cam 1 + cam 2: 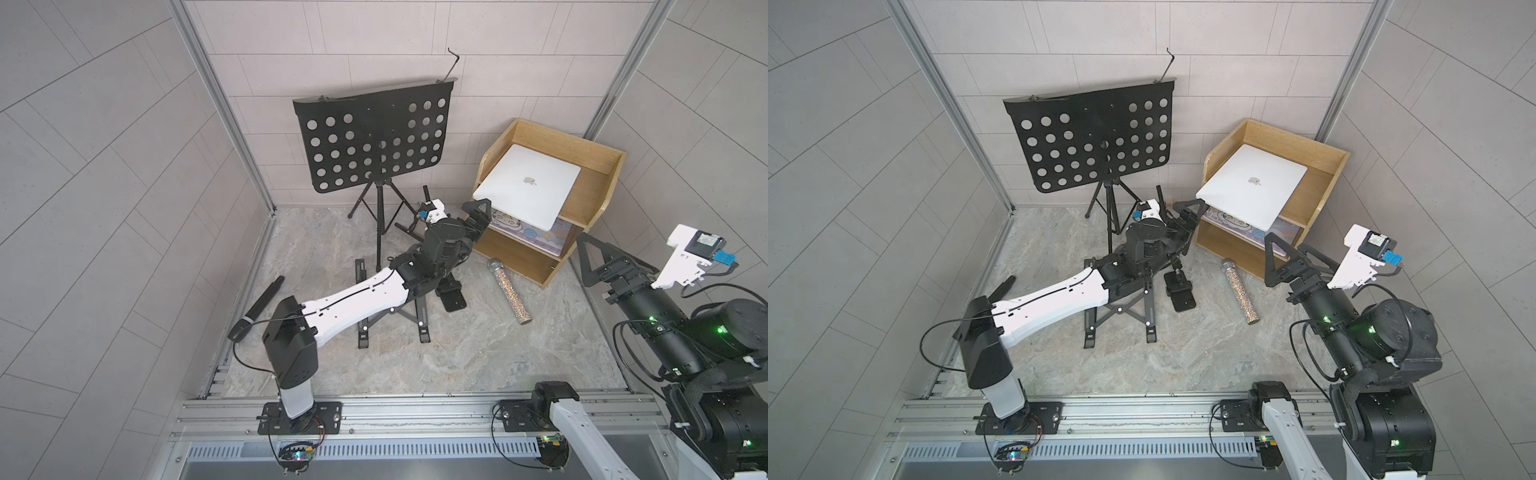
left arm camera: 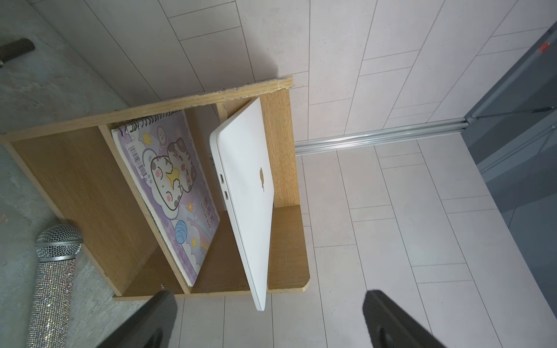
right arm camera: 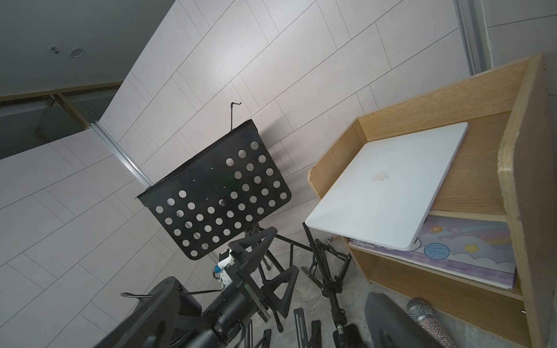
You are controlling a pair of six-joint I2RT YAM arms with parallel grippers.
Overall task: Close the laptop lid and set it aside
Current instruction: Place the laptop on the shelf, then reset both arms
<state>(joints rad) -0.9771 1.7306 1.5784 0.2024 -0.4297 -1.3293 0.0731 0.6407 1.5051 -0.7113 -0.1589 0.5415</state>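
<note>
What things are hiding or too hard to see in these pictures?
- Laptop keys and screen: shut inside under the lid, in every view.
- Cat notebook: mostly covered by the laptop in both top views.
- Black microphone: mostly behind the left arm in a top view.
- Folding stand: its middle is under the left arm in both top views.
- Sparkly microphone: cut off by the picture's edge in the right wrist view.

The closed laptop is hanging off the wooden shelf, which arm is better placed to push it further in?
Left, probably. The open left gripper hovers right beside the laptop's overhanging corner; the right gripper, also open, sits farther away.
</note>
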